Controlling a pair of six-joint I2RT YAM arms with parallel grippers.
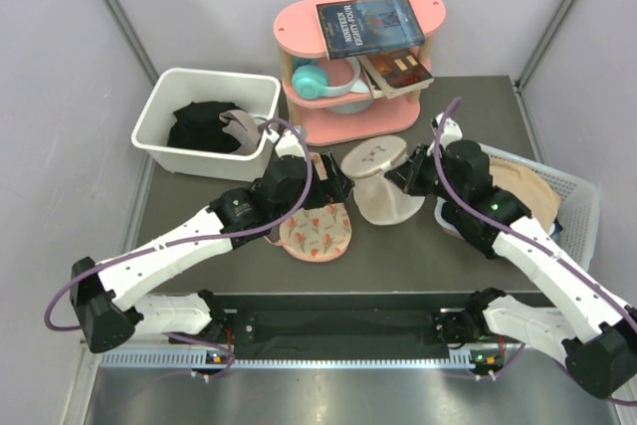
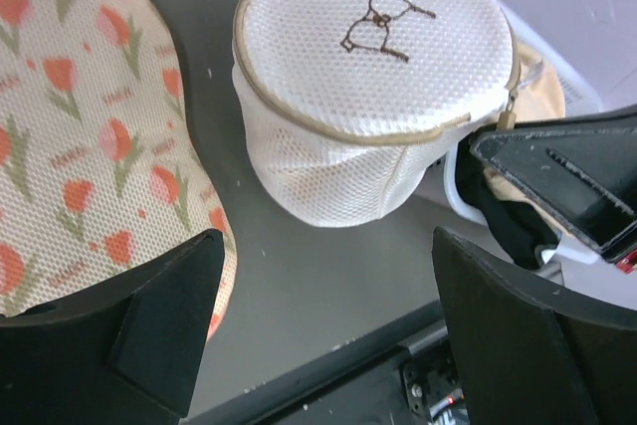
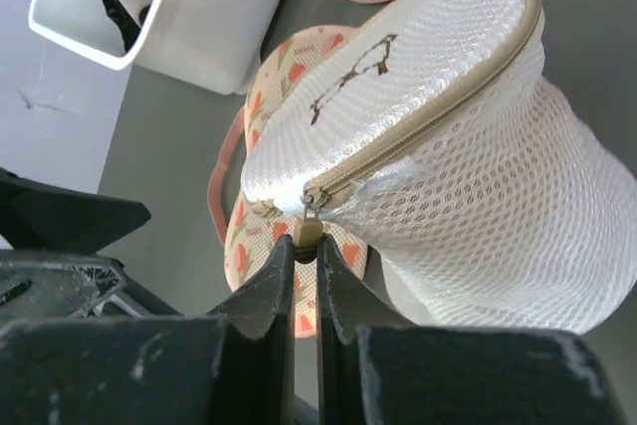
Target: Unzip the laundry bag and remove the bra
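Since it is soft, light mesh likely to sag when tugged, bag point(image 2: 368, 77), just beside floral pad point(image 2: 80, 126), is best taken by its pull point(image 3: 308, 231); right gripper point(image 3: 307, 251) pinches that, left gripper point(image 2: 328, 281) spread

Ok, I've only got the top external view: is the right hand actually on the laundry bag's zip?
Observer: Yes. Its wrist view shows the right hand pinching the tan zip pull on the laundry bag.
Operator: Zip started yet?
Observer: No, the zip looks closed along the rim that shows.
Operator: And the left hand?
Observer: The left hand is open and empty, not touching the bag.
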